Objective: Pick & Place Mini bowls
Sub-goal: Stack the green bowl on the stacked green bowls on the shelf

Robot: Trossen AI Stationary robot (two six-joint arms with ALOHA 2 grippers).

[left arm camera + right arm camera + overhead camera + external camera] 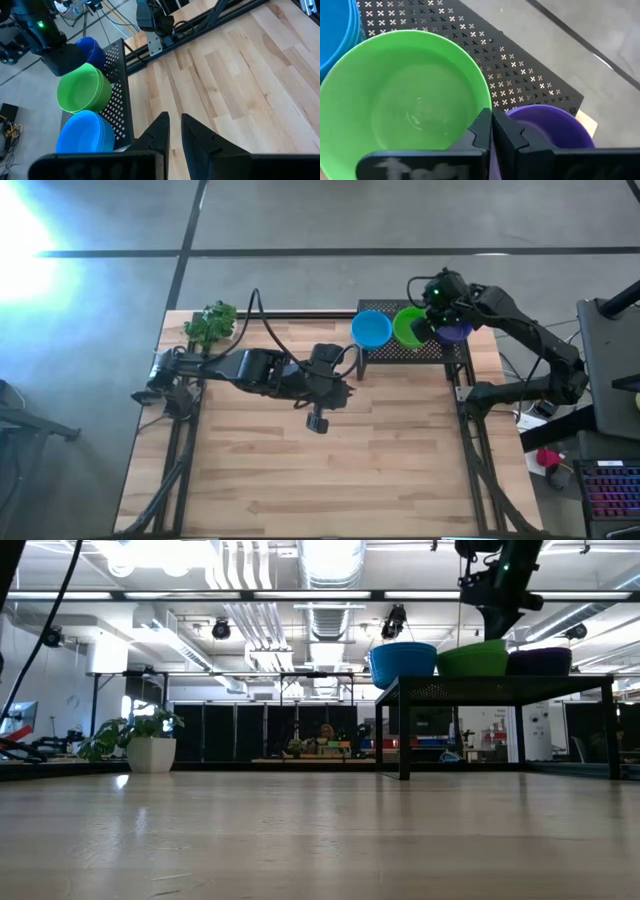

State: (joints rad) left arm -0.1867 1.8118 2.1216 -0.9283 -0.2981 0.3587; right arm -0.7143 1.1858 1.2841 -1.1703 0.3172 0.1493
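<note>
We see three stacks of mini bowls on a black perforated rack (pixel 405 352) at the upper right of the high view: blue bowls (pixel 371 329), green bowls (pixel 408 326), purple bowls (pixel 455 332). The right gripper (pixel 432 315) hangs over the green and purple stacks, jaws nearly closed, gripping nothing. The left gripper (pixel 318 423) hangs high over mid-worktop (pixel 330 470), jaws slightly parted, empty. A potted plant (pixel 210 323) stands upper left
</note>
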